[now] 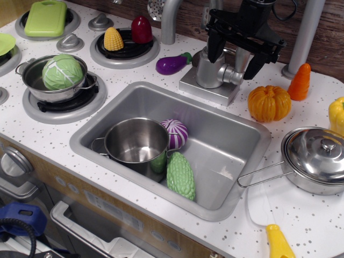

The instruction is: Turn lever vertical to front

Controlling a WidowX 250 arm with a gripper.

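Observation:
The lever (240,60) is a small silver-grey paddle on a round stub (232,75) at the right side of the faucet body (208,69), behind the sink. It stands roughly upright and is partly hidden by my gripper. My black gripper (234,59) comes down from above and is open. One finger (214,49) is in front of the faucet body and the other finger (253,65) is right of the lever, so the jaws straddle it. I cannot tell whether a finger touches it.
The curved spout pipe (170,19) rises left of the gripper. A purple eggplant (171,64) lies left of the faucet base, and an orange pumpkin (269,103) and carrot (299,81) to its right. The sink (236,140) holds a steel pot, an onion and a green vegetable. A lidded pan (317,158) stands at the right.

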